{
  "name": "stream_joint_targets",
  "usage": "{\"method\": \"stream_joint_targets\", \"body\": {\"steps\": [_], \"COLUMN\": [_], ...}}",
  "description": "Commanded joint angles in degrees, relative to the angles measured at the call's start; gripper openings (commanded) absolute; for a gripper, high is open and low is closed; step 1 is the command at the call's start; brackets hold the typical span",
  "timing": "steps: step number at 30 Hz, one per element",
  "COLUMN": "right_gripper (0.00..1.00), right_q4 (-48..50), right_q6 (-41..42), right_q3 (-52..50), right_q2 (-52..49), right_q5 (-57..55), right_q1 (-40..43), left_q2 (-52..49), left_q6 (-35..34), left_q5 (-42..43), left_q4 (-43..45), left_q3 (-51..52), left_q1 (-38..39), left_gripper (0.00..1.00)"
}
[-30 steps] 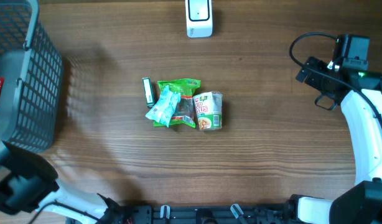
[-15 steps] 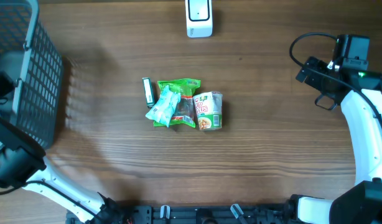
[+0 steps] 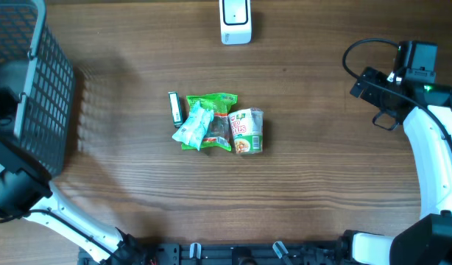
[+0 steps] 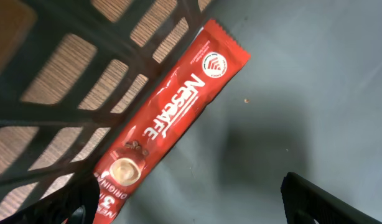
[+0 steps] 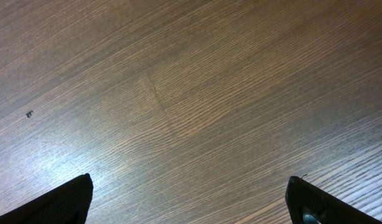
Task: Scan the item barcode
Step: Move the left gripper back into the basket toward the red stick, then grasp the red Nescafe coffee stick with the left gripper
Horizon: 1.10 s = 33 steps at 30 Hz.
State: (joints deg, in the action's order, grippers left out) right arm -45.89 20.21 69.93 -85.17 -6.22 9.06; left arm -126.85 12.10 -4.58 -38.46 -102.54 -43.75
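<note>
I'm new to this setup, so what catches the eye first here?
A small heap of snack packets lies mid-table, a white scanner at the far edge. At left, a red Nescafe sachet lies on the dark basket floor.

Bare wooden table (image 3: 336,191) lies open on all sides of a tight huddle of snack packets (image 3: 210,121) at centre. A mesh basket (image 3: 49,96) blocks the left edge and a white scanner (image 3: 235,22) the far edge; inside the basket, its wall crowds a red coffee sachet (image 4: 169,124).
</note>
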Motion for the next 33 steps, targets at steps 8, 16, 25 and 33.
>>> {"method": "stream_joint_targets", "body": {"steps": [8, 16, 25, 33], "right_gripper": [1.0, 1.0, 1.0, 1.0], "right_q4": [0.0, 0.02, 0.02, 0.02], "right_q6": [-0.68, -0.68, -0.7, -0.68], "right_q3": [1.2, 1.2, 1.2, 1.2], "right_q2": [0.24, 0.24, 0.24, 0.24], "right_q5": [-0.11, -0.13, -0.11, -0.13], "right_q1": [-0.02, -0.02, -0.02, -0.02], "left_q2": [-4.22, -4.44, -4.39, -0.98], "left_q6": [1.2, 0.94, 0.9, -5.55], "left_q5": [2.45, 6.95, 14.25, 24.57], "left_q4": [1.86, 2.6, 1.95, 0.17], "left_q3": [0.22, 1.97, 5.53, 5.51], "left_q1": [-1.66, -3.63, -3.61, -3.15], "left_gripper": [0.95, 0.99, 0.45, 0.47]}}
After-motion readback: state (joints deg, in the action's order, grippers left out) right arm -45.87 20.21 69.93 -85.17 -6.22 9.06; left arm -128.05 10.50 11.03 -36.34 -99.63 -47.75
